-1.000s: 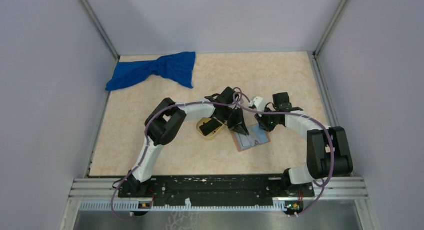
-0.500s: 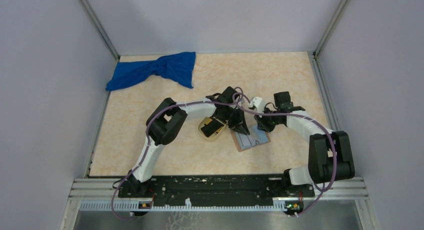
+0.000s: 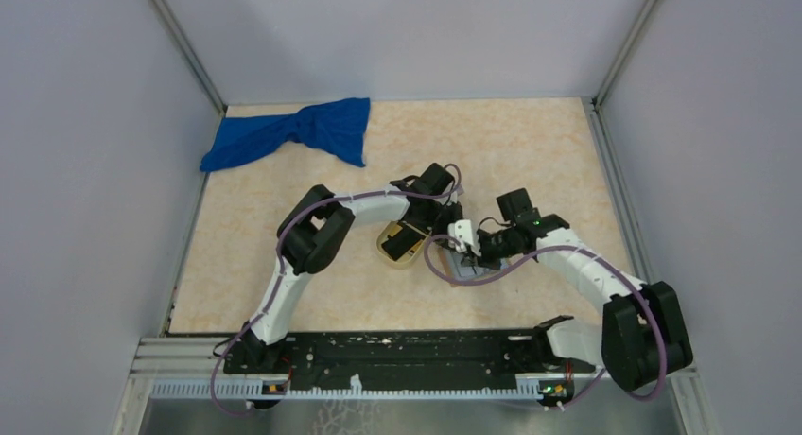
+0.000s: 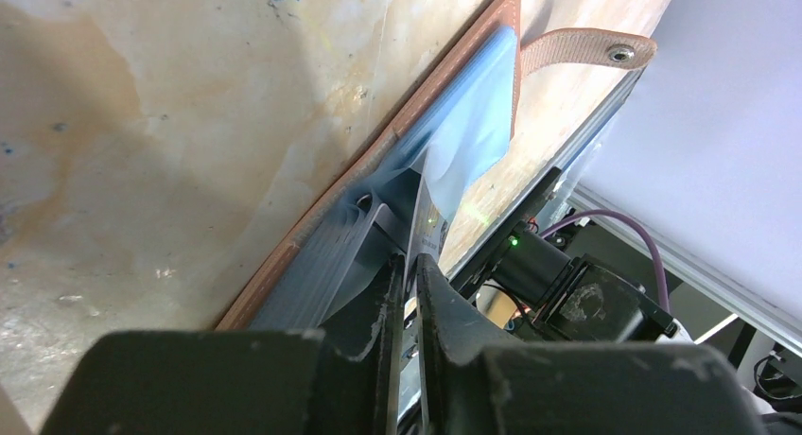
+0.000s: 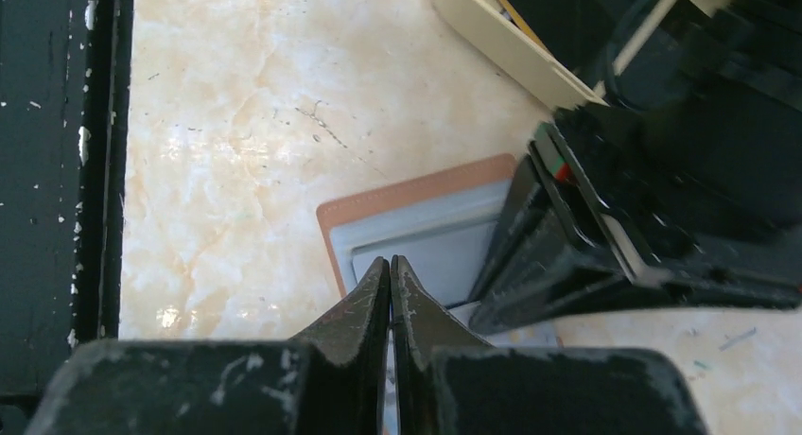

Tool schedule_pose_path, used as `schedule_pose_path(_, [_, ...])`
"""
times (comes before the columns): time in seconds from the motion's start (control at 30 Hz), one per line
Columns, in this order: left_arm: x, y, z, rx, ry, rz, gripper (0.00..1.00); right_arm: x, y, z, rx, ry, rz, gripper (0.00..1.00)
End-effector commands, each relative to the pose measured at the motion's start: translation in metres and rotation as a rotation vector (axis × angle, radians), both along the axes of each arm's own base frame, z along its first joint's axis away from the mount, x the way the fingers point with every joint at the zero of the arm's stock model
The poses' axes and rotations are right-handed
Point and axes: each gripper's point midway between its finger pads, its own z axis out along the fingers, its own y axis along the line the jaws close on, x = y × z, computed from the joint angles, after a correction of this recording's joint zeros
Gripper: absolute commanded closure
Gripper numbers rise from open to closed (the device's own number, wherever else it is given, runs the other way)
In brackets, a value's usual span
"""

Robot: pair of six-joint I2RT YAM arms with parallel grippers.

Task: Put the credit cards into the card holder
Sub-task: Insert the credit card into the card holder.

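Left gripper [image 4: 407, 295] pinches a card [image 4: 422, 217], edge in the holder [image 4: 473, 113]; right gripper [image 5: 390, 269], fingers pressed together, just above the holder.

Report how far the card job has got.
Done: the holder lies open. In hand: the left gripper pinches a card edge-on, its tip at the holder's pockets. The right gripper, jaws shut, is moving above the holder. Left: push this card home, then the second, which I cannot pick out.
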Motion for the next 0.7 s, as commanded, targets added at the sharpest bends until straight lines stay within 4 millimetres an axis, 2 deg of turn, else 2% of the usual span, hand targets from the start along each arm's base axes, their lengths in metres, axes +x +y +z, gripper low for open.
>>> schedule_pose_path(0.0, [-0.017,0.034,-0.072,0.231,0.055,0.017,0.83,0.019,0.013,0.001,-0.036,-0.131,-0.015,0.99])
schedule_pose_path(0.23, [-0.016,0.034,-0.071,0.225,0.051,0.016,0.82,0.028,0.006,-0.022,-0.163,-0.135,-0.045,1.00])
schedule_pose_path(0.67, [-0.016,0.035,-0.070,0.225,0.044,0.017,0.80,0.037,-0.013,-0.036,-0.320,-0.102,-0.080,1.00])
